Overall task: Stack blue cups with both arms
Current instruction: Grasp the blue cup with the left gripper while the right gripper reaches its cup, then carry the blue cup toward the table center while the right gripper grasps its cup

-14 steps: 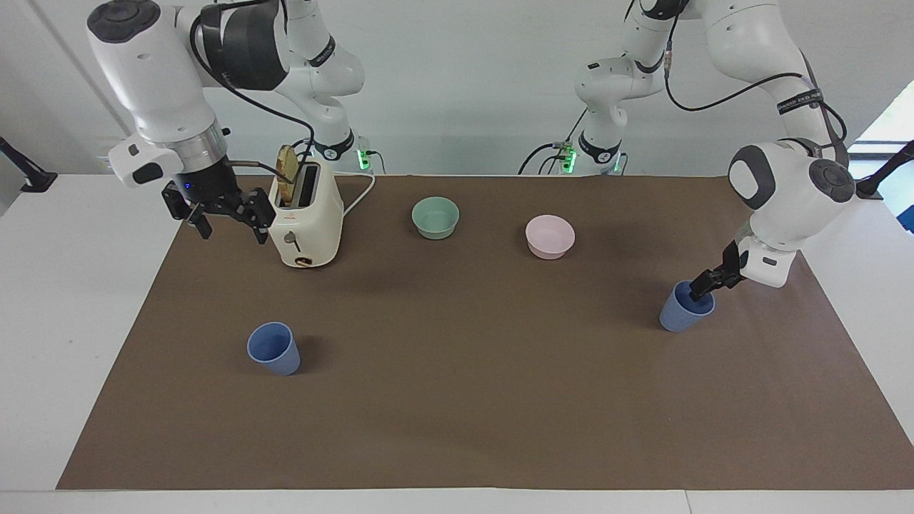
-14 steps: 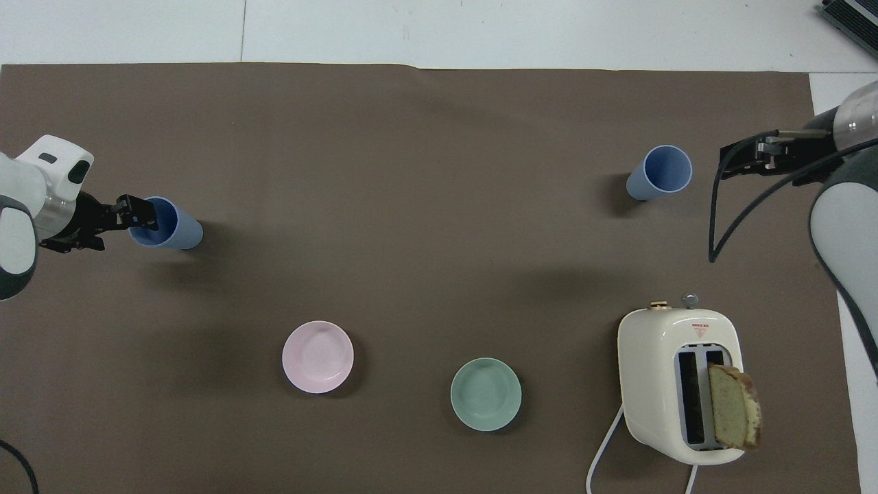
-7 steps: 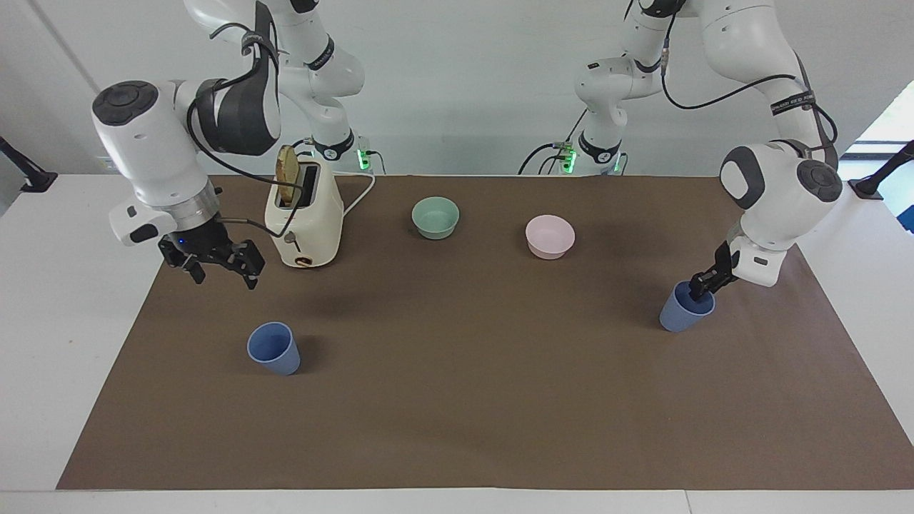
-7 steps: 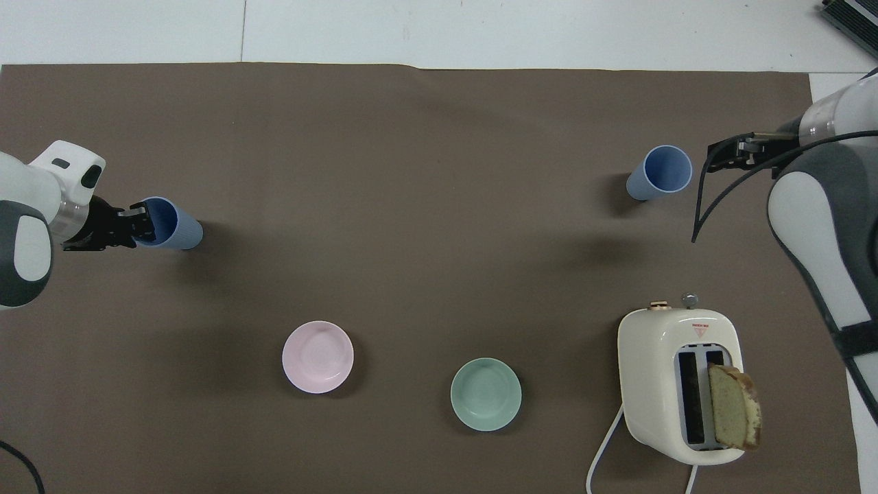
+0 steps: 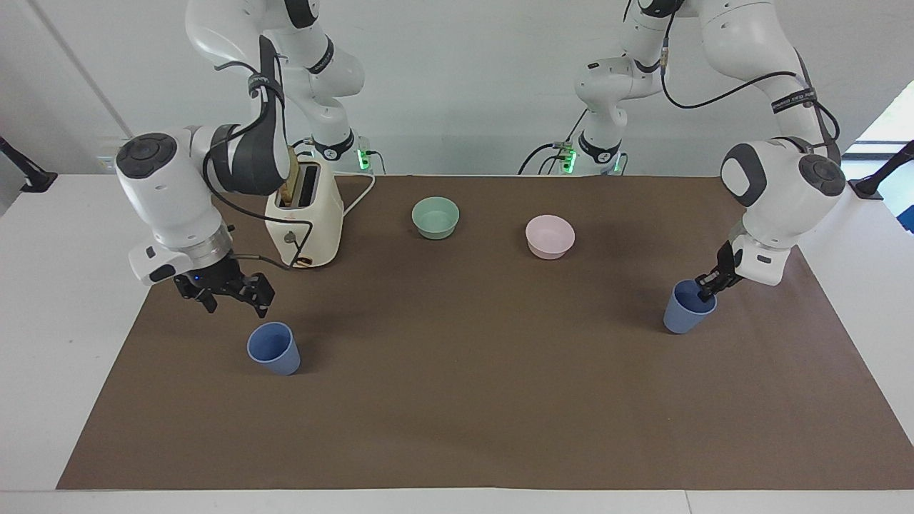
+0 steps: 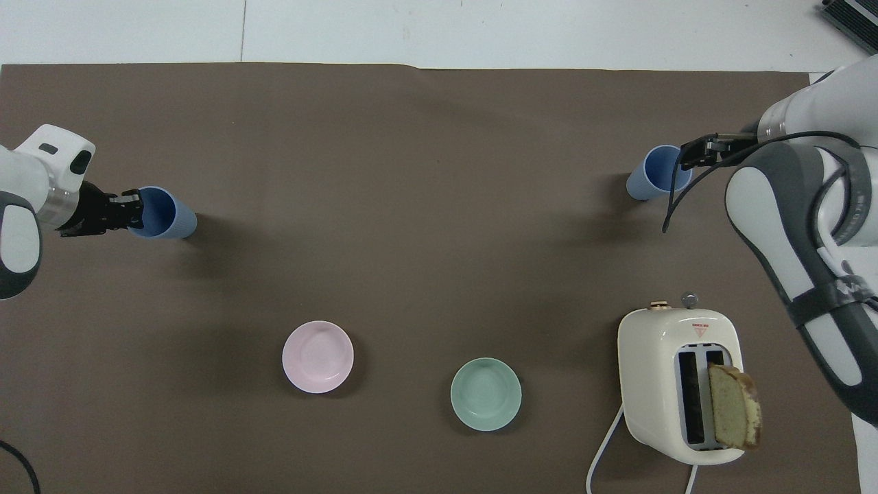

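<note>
Two blue cups stand on the brown mat. One cup [image 5: 687, 310] [image 6: 163, 215] is at the left arm's end. My left gripper [image 5: 707, 287] [image 6: 132, 208] is shut on its rim, one finger inside the cup, and the cup looks slightly tilted. The other cup [image 5: 273, 349] [image 6: 653, 173] stands upright at the right arm's end. My right gripper [image 5: 230, 303] [image 6: 691, 152] is open and empty. It hangs low just above and beside this cup's rim without touching it.
A cream toaster [image 5: 305, 214] [image 6: 679, 384] with a bread slice in one slot stands near the right arm's base. A pale green bowl [image 5: 435, 217] [image 6: 485, 394] and a pale pink bowl [image 5: 550, 236] [image 6: 317, 357] sit nearer to the robots than the cups.
My right gripper came down to just above its cup. My left gripper stayed at its cup's rim, and that cup shifted slightly.
</note>
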You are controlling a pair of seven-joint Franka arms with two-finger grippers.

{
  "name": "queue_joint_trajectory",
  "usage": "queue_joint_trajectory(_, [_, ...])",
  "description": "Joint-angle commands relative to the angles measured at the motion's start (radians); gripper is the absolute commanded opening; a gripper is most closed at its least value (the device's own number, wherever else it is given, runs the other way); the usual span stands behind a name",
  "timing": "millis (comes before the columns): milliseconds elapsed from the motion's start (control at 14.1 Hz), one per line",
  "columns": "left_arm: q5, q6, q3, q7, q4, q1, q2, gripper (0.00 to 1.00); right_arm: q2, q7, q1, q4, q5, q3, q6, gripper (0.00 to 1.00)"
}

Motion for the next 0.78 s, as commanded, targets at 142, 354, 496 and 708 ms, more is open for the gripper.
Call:
queue_joint_trajectory(142, [-0.025, -0.156, 0.004, -0.054, 0.171, -0.066, -0.013, 0.00, -0.002, -0.028, -0.001, -0.037, 0.013, 0.002, 0.047, 1.00])
queue_joint_trajectory(354, [-0.025, -0.172, 0.004, -0.189, 0.210, -0.158, -0.008, 0.00, 0.013, -0.030, -0.002, -0.038, 0.013, 0.002, 0.048, 1.00])
queue_joint_trajectory(496, [-0.025, -0.158, 0.004, -0.296, 0.208, -0.247, -0.007, 0.00, 0.015, -0.028, -0.004, -0.038, 0.013, 0.002, 0.048, 1.00])
queue_joint_trajectory(708, [-0.025, -0.094, 0.004, -0.474, 0.199, -0.386, 0.024, 0.00, 0.029, -0.030, -0.008, -0.041, 0.012, 0.001, 0.073, 1.00])
